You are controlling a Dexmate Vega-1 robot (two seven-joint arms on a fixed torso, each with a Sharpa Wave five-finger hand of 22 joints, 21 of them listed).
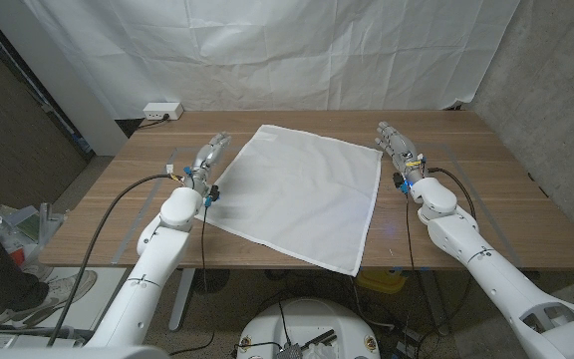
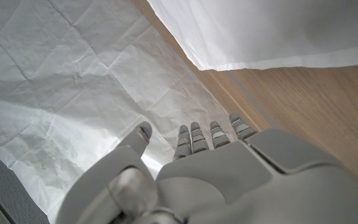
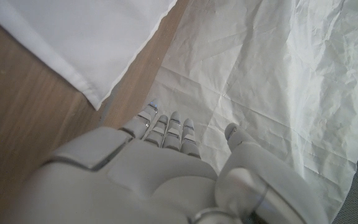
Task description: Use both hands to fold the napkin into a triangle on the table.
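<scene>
A white square napkin (image 1: pixel 302 194) lies spread out flat on the wooden table (image 1: pixel 506 204), turned like a diamond, its near corner at the front edge. My left hand (image 1: pixel 205 163) stands beside the napkin's left edge with fingers straight and apart, holding nothing. My right hand (image 1: pixel 399 150) stands just off the napkin's right corner, fingers extended, also holding nothing. In the left wrist view my left hand (image 2: pixel 191 168) points past the napkin's edge (image 2: pixel 260 37). In the right wrist view my right hand (image 3: pixel 160 162) reaches beside the napkin's corner (image 3: pixel 92 56).
A white crinkled backdrop sheet (image 1: pixel 267 50) hangs behind the table. A white power strip (image 1: pixel 162 110) sits on the table at the back left. Cables run along both arms. A person's leg and shoe (image 1: pixel 8 284) show at the left edge.
</scene>
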